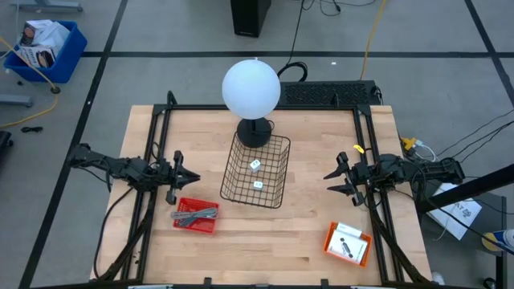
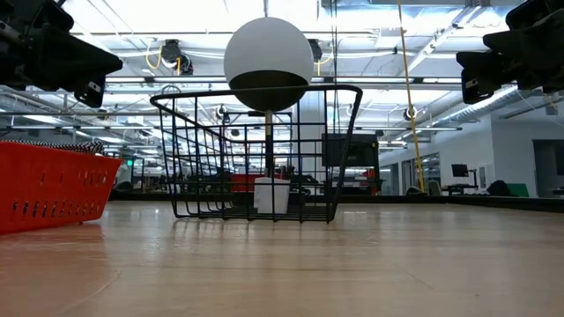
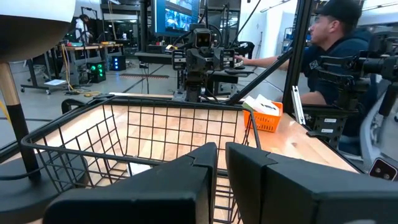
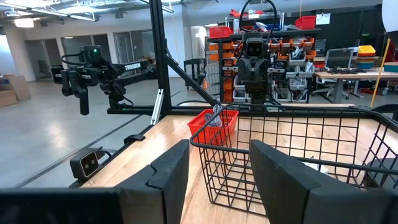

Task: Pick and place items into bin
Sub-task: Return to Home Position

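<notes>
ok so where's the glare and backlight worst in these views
Low view: ceiling lights behind silhouette the black wire basket and darken the underside of the round white lamp globe. High view: the globe is the brightest spot; the left gripper and right gripper wait at the sides of the light wooden table. Wrist views: even light, no strong glare on the table.

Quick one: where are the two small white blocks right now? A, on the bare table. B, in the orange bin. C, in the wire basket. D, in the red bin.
C: the high view shows both white blocks lying inside the wire basket, not in the red bin or orange bin.
</notes>
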